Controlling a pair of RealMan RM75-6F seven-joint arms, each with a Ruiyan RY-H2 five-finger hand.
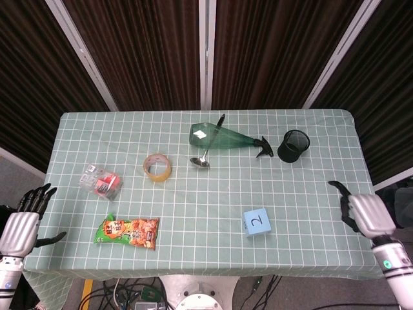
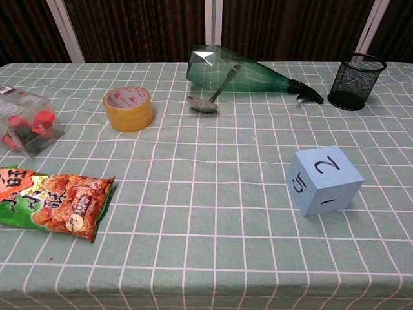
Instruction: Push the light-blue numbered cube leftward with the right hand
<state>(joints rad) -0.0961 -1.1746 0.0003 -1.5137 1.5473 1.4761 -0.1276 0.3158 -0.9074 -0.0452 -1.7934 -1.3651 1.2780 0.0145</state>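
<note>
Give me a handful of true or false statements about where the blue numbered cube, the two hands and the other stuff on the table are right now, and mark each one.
1. The light-blue cube shows a 2 on its top face. True.
2. The right hand rests on the cube. False: it is off at the table's right edge, well apart from the cube.
3. The spoon leans against the green bottle. True.
4. The black mesh cup lies on its side. False: it stands upright.
5. The left hand holds the snack bag. False: it is off the table's left edge, holding nothing.
</note>
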